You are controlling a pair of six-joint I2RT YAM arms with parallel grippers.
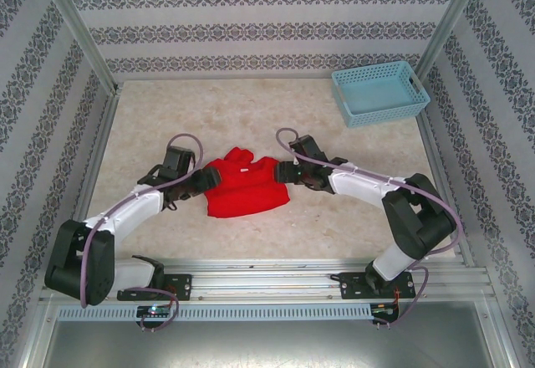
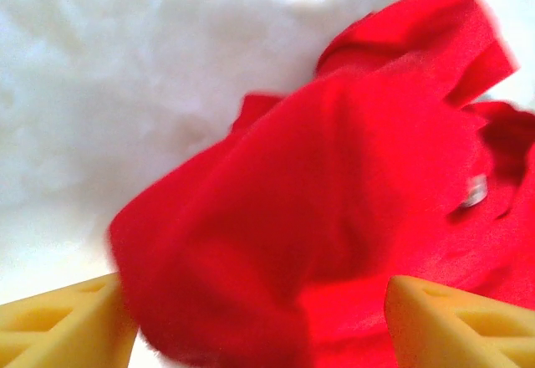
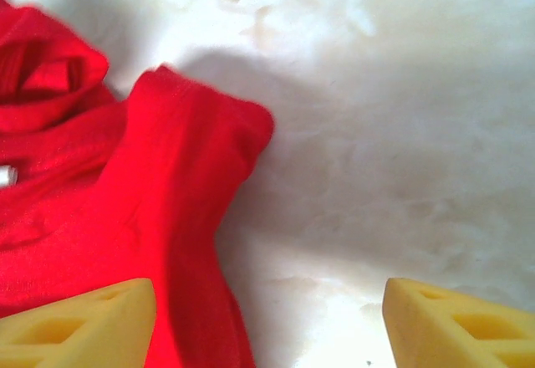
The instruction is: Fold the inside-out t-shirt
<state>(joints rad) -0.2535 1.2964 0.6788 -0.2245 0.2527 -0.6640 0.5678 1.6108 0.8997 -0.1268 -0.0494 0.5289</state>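
A: Where is the inside-out t-shirt (image 1: 242,188)?
B: Crumpled on the bench (image 1: 209,117) between the two arms, well apart from the light blue basket (image 1: 380,92).
A: Any label?
B: A small pale tag (image 2: 475,191) near the collar, too blurred to read.
A: The pincers?
B: Left pincer (image 2: 252,297) is spread, with red cloth between its fingers. Right pincer (image 3: 269,301) is spread at the shirt's edge.

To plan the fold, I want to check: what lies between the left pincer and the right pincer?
The inside-out t-shirt, bunched up, lies between the left pincer and the right pincer, as the top view shows.
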